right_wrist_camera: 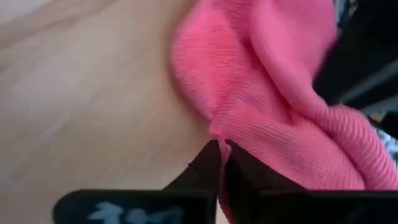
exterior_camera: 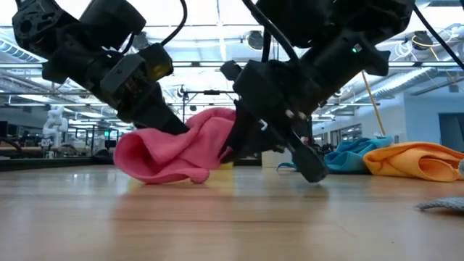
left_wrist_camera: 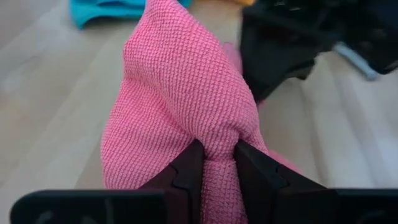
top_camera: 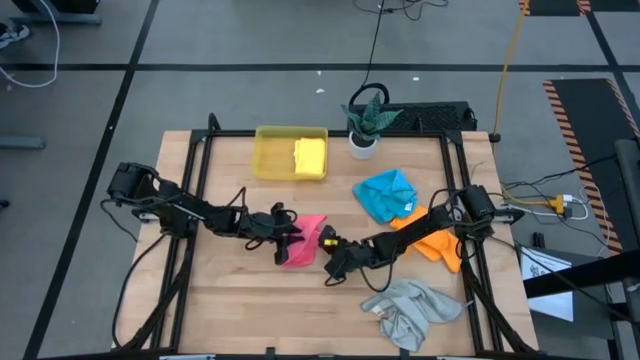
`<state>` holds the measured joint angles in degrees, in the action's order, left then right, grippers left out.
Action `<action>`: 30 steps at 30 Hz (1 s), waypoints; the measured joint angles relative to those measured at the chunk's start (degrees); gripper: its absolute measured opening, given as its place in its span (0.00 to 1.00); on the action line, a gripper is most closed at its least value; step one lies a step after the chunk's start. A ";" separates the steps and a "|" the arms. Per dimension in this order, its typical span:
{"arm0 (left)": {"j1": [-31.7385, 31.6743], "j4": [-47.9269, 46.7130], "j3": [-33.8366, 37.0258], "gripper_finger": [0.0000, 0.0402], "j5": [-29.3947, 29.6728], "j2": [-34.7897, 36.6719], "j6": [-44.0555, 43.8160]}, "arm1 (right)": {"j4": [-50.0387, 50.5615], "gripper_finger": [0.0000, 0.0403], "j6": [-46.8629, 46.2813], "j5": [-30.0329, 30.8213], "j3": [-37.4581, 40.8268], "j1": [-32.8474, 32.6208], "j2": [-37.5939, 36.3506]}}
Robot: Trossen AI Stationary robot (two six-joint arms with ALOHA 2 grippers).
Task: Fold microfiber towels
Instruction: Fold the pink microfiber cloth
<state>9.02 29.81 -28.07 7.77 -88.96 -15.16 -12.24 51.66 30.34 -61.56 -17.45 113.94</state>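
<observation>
The pink microfiber towel (top_camera: 305, 240) lies bunched at the table's middle, and both grippers are shut on it. My left gripper (top_camera: 286, 238) comes at it from the table's left, my right gripper (top_camera: 326, 258) from the right. In the low view the pink towel (exterior_camera: 174, 148) stands up in a rounded hump between the two arms. A yellow towel (top_camera: 311, 156) lies folded in the yellow tray (top_camera: 270, 150). The blue towel (top_camera: 387, 194), the orange towel (top_camera: 437, 243) and the grey towel (top_camera: 410, 311) lie crumpled on the right half. My left gripper pinches a gathered fold (left_wrist_camera: 218, 154) of the pink towel, several layers, between its two fingers, slanting down from the table's left. The cloth rises in a hump beyond the fingers, and its lower part (exterior_camera: 163, 174) rests on the table. My right gripper pinches a puckered edge (right_wrist_camera: 219, 132) of the pink towel at its fingertips (right_wrist_camera: 208, 158), slanting down from the table's right. One layer or several, I cannot tell. The cloth beyond the fingers is slack and lies on the wood.
A potted plant (top_camera: 365, 122) stands at the far edge, right of the tray. Bare wood (top_camera: 230, 300) lies on the near left of the table. The orange towel sits under my right arm, near the right edge.
</observation>
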 joint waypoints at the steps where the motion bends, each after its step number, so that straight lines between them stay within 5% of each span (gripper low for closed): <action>1: -0.17 0.56 0.01 0.22 -1.27 0.36 0.24 | -0.20 0.01 -0.60 0.27 0.00 -0.02 -0.11; 8: -2.86 -3.06 -0.57 0.22 -6.44 8.74 3.11 | 1.61 0.00 -6.36 5.65 0.02 -4.31 -4.29; 13: -4.61 -9.77 -0.57 0.24 -6.68 13.28 4.39 | 2.21 0.00 -17.34 -3.62 0.00 -7.85 -9.33; 20: -4.49 -12.04 -0.52 0.56 -8.12 12.14 4.49 | 3.04 0.00 -26.77 -10.91 0.02 -8.66 -9.15; 25: -2.14 -9.53 -0.53 0.76 -7.83 12.24 9.03 | 1.35 0.00 -31.64 -6.27 0.02 -8.39 -12.31; 30: 4.95 -0.13 -0.53 0.80 -1.38 12.01 21.24 | 2.74 0.00 -38.78 3.82 0.02 -7.46 -19.24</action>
<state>13.96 29.67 -28.60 6.39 -76.95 6.09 -9.50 12.88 34.17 -61.54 -24.92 94.70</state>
